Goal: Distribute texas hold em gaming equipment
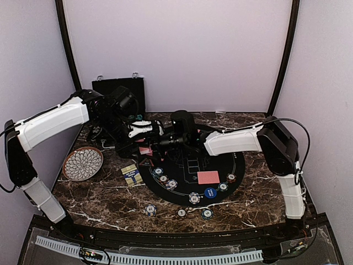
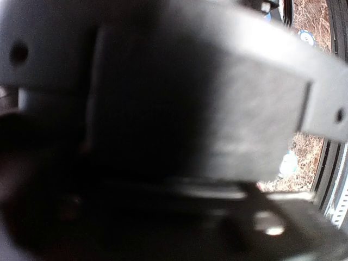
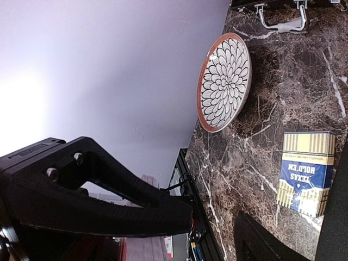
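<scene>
The left gripper (image 1: 144, 138) is clenched fully closed over the far-left rim of the round black mat (image 1: 238, 165). Whether it pinches anything cannot be told, because its own camera is blocked by a dark, blurred body close to the lens. The right gripper (image 3: 215, 220) faces it nose to nose, its fingers spread wide with nothing between them. Just beneath the pair sits a red-backed card (image 1: 146, 150); contact with either gripper cannot be confirmed. Further out, a second red card (image 1: 208, 177) lies flat near the mat's centre. Striped chips (image 1: 194, 197) and a blue button disc (image 1: 210, 192) follow the mat's near arc. Three outer chips (image 1: 181, 212) rest on the marble surface (image 1: 253, 199) between the mat and its near edge. In the inspector's judgement the distribution is partly done: chips and one card position are laid out, while the card under the grippers appears unplaced and further dealing is likely outstanding. Only the top view shows this layout. The left wrist view gives no more than slivers of marble, two chips and the table's edge at its right margin. The right wrist view shows detail toward the left edge of the surface: the petal-patterned plate (image 3: 224, 81), the lettering on the Texas Hold'em box (image 3: 304, 174) and the handle of the black case (image 3: 280, 19) at the far edge.
</scene>
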Controlling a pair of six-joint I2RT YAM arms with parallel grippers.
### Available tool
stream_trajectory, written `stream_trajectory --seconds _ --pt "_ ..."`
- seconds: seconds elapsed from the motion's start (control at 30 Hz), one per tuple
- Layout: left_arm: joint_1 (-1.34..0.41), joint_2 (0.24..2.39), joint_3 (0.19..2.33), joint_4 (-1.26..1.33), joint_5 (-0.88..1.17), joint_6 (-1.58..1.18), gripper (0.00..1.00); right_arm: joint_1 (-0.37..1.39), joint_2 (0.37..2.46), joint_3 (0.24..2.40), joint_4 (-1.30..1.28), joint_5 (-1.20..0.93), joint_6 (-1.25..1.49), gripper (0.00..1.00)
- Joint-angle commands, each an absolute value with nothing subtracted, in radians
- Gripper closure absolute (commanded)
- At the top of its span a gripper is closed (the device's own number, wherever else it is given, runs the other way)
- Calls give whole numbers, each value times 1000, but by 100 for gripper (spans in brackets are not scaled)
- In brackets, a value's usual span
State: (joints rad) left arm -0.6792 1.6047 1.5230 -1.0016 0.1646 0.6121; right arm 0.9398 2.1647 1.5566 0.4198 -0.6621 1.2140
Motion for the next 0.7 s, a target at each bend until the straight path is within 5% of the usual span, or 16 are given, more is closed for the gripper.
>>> stream_trajectory --seconds 0.0,0.67 --pt "-685 1594 1553 -1031 183 603 95 937 2194 1594 383 -656 1203 20" --pt "-684 1588 1539 -1026 170 612 95 874 2035 1430 309 -662 1119 31"
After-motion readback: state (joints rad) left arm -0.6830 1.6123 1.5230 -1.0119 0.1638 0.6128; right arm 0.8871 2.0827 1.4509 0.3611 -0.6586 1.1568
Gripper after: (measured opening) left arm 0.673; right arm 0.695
